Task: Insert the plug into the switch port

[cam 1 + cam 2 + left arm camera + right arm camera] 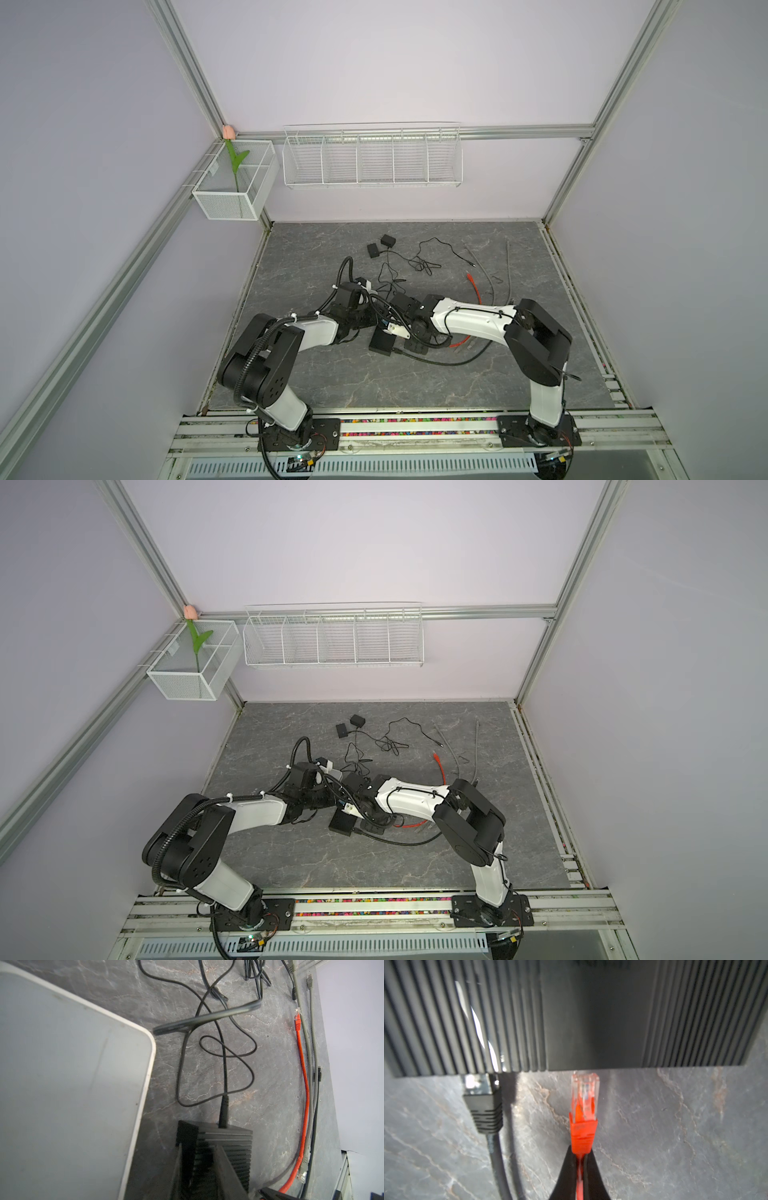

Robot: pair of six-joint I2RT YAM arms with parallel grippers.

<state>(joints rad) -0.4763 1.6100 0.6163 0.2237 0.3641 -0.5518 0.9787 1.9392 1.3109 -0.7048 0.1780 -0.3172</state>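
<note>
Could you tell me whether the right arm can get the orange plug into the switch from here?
Probably yes: the right gripper holds the orange plug just short of the switch, only bare table between; the black plug sits aside.

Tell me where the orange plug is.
In the right wrist view, the orange clear-tipped plug sits in the right hand, tip near the black ribbed switch, beside the seated black plug.

— Can you see the ports on the switch (591, 1018)?
— No; its top hides them, so whether the plug (584, 1103) lines up is unclear.
— The left hand (204, 1159)?
— Blurred and cut off by the picture's edge; its grip can't be told. In both top views arms and cables largely hide it.
</note>
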